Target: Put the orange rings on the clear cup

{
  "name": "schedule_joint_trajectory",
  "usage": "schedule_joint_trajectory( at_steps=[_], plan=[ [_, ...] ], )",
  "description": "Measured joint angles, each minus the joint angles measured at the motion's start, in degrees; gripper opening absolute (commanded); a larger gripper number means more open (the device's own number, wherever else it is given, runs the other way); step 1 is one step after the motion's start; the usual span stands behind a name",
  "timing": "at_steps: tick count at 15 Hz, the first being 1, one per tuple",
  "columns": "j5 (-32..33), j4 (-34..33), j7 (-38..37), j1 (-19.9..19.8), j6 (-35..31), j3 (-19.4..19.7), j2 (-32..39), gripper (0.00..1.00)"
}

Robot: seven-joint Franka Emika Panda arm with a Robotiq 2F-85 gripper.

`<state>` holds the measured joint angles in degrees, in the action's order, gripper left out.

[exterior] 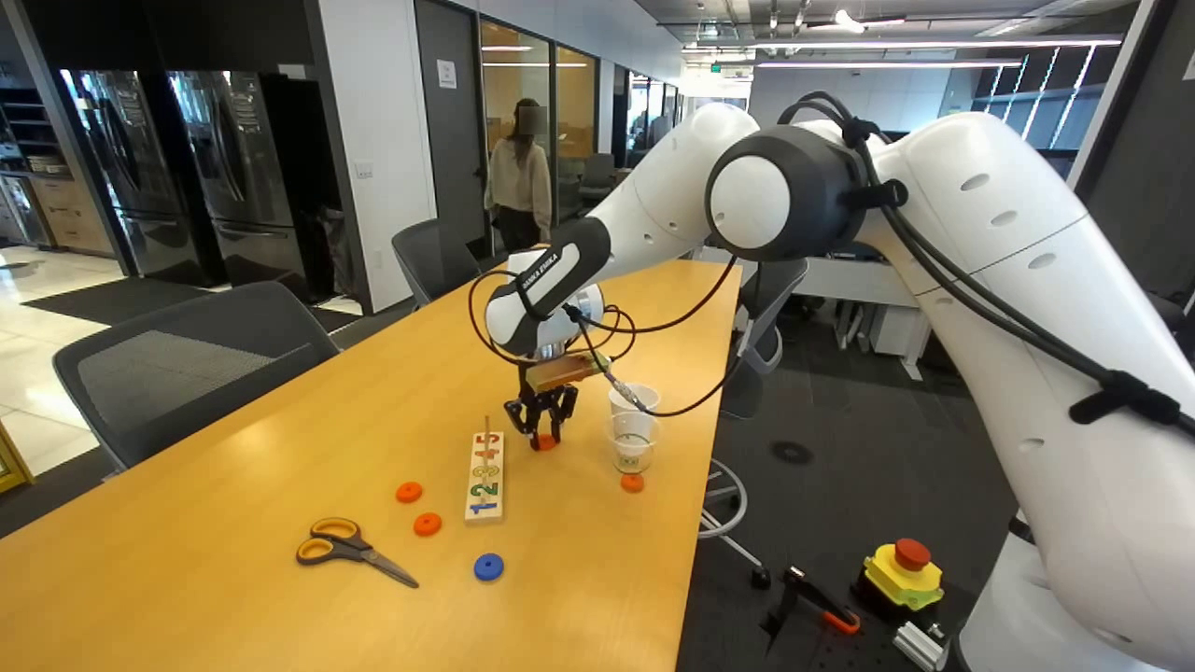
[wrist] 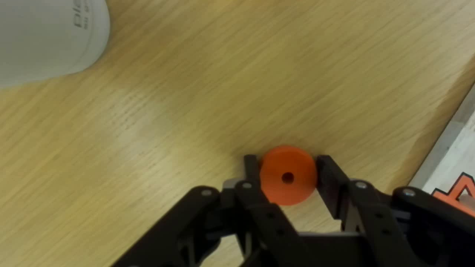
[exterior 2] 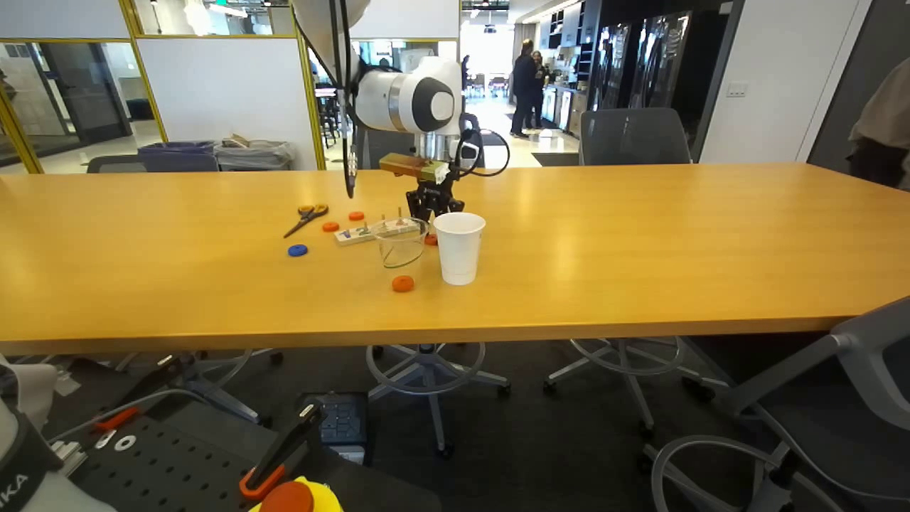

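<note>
progress check: one pinched, none delivered

so the end effector [wrist: 288, 170] is clamped on an orange ring [wrist: 276, 174], a jaw touching it on either side, its hole showing in the wrist view. looks like a decent grip to me. the ring seems to be down around the level of the counter [exterior: 579, 560]; can't tell if it's lifted at all.

close by is a wooden number board [exterior: 478, 476] with pegs, not part of this job.

out toward the counter's edge stands the target, the clear cup [exterior: 633, 448], near a white cup [exterior 2: 460, 249] (can't tell if they touch). i see no orange inside the clear cup in both exterior views, so i'd call it zero done. one loose orange ring [exterior: 632, 483] lies just beside it, outside, so that doesn't count.

across the board from the end effector there are two far orange rings [exterior: 408, 492] [exterior: 428, 524], near the orange-handled scissors [exterior: 367, 554] and a blue ring [exterior: 488, 567], neither wanted here.

what's left, imo: carry this ring over and drop it in (i'm reading "on" as "in"), then fetch the remaining three. my one worry: it landing in the white cup instead.
</note>
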<state>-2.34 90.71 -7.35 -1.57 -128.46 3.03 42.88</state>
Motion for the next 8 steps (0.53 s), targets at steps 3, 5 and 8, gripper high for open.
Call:
schedule_joint_trajectory(
  at_steps=[3,5,8],
  plan=[
    [0.0,-0.4,-0.8,0.1,1.8,0.4,0.0,0.24],
    [0.0,-0.6,-1.8,0.1,2.5,0.7,-0.2,0.23],
    [0.0,-0.6,-3.3,0.0,3.8,1.4,-2.4,0.23]
  ],
)
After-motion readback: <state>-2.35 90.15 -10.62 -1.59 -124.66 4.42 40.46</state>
